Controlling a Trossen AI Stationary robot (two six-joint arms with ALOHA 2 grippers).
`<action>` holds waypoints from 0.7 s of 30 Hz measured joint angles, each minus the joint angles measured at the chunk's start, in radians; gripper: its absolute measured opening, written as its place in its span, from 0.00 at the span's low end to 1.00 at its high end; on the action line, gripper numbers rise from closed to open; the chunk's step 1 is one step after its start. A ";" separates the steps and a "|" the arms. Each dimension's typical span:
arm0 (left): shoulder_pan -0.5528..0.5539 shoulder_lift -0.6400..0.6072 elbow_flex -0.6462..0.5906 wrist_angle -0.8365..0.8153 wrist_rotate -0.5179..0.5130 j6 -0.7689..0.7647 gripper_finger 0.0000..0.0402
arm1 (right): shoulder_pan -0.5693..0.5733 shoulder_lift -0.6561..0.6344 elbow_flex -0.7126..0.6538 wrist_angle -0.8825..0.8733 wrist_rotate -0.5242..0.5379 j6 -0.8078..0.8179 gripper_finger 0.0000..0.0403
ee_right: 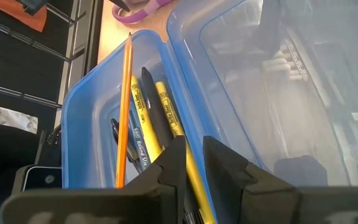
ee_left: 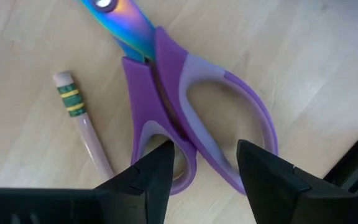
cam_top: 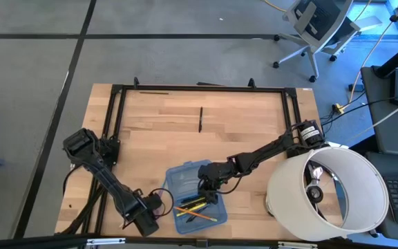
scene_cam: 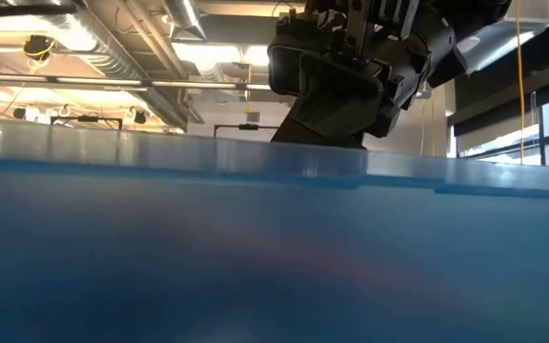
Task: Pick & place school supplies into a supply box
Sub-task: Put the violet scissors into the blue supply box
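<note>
The translucent blue supply box (cam_top: 185, 176) lies open near the table's near edge. Its near half (ee_right: 73, 124) holds yellow highlighters (ee_right: 145, 118), an orange pencil (ee_right: 125, 106) and dark pens. My right gripper (ee_right: 194, 149) hangs over the box's middle ridge (cam_top: 209, 185), its fingers a narrow gap apart. The purple-handled scissors (ee_left: 185, 106) lie flat on the wood left of the box, beside a pale pencil (ee_left: 82, 124). My left gripper (ee_left: 204, 162) points down over them, open, with one finger over each handle loop (ee_left: 253, 130). My left gripper stands astride the scissors' handle from above; whether a finger touches it, I cannot tell. My right gripper has the near end of a yellow highlighter (ee_right: 191, 171) showing in the gap between its fingers; whether the fingers touch it, I cannot tell.
A black pen (cam_top: 200, 119) lies alone on the wood toward the far edge. A large white drum (cam_top: 337, 180) stands at the table's right near corner. A black frame (cam_top: 199, 88) runs along the far and left sides. In the low view the box's blue wall (scene_cam: 255, 257) blocks the table.
</note>
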 joint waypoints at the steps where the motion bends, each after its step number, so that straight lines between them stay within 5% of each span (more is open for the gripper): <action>1: -0.001 0.000 0.000 0.001 -0.010 0.013 0.42 | 0.000 0.000 0.000 0.000 0.000 0.000 0.15; 12: -0.003 0.005 0.003 -0.089 -0.041 -0.005 0.40 | 0.000 0.000 0.000 0.000 0.000 0.000 0.15; 21: -0.002 0.005 0.000 -0.126 -0.062 0.015 0.19 | 0.007 0.000 0.000 0.000 0.000 0.027 0.15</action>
